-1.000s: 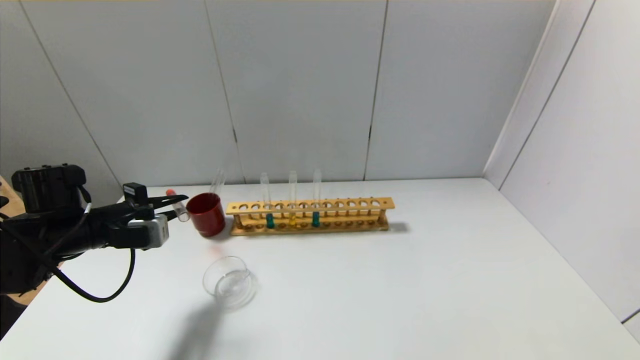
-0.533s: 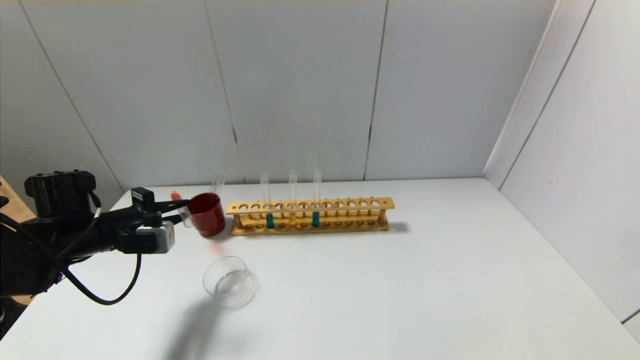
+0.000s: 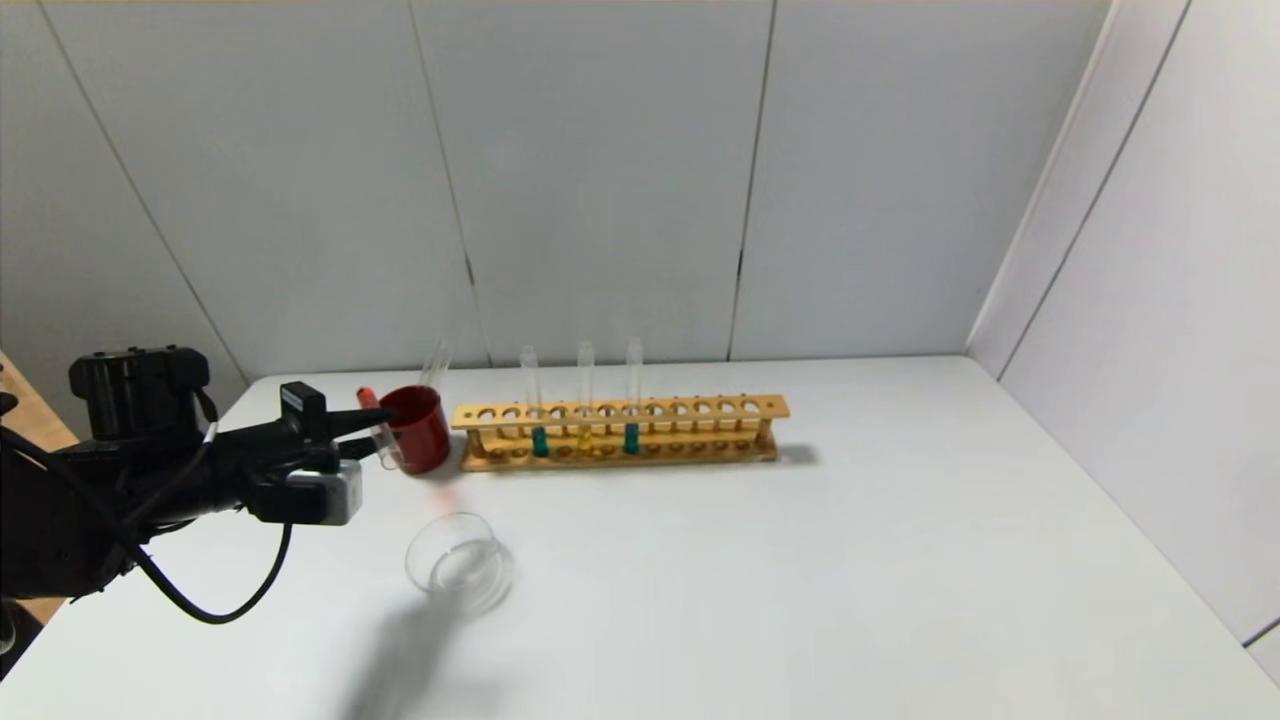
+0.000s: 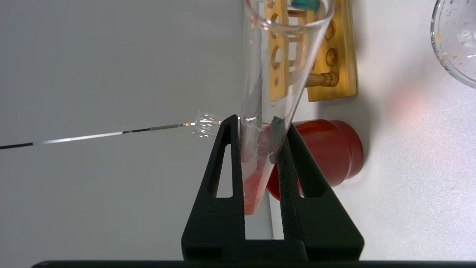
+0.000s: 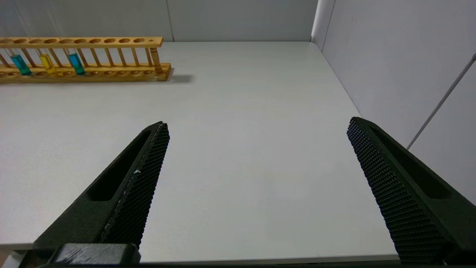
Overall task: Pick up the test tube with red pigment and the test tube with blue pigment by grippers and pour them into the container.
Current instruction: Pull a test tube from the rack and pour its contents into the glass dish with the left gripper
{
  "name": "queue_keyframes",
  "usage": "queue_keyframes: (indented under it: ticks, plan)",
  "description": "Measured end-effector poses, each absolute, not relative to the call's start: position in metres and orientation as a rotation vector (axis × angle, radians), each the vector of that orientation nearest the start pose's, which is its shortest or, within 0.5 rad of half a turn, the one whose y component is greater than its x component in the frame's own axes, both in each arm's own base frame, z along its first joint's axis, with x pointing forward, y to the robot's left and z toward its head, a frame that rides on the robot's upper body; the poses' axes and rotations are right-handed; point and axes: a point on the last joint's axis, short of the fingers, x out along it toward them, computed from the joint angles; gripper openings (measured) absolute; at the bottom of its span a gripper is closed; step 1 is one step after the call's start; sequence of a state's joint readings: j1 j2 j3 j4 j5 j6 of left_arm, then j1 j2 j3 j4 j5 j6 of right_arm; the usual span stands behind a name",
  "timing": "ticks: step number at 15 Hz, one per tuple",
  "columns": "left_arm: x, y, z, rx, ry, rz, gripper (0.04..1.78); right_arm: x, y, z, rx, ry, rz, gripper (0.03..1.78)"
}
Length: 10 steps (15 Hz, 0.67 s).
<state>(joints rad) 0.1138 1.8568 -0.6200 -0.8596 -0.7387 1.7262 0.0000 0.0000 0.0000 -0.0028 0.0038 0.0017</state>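
While my left gripper (image 3: 368, 428) clamps the test tube with red pigment (image 3: 377, 427) just left of the dark red cup (image 3: 416, 428), the tube tilts, its red end to the far left, its open mouth toward the near right. Below lies the container (image 3: 458, 563), nearer on the table (image 3: 800, 560). My right gripper (image 5: 256, 163) hangs spread wide at the table's near right.
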Motion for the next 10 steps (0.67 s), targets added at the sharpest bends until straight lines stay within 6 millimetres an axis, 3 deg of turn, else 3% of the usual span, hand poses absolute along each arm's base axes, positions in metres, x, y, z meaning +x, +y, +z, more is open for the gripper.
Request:
queue_keyframes:
  ticks: [10]
  plan:
    - [0.305, 0.0232, 0.1115, 1.589, -0.295, -0.72, 0.31, -0.0228, 0.0001, 0.0758, 0.002, -0.003, 0.004, 1.75]
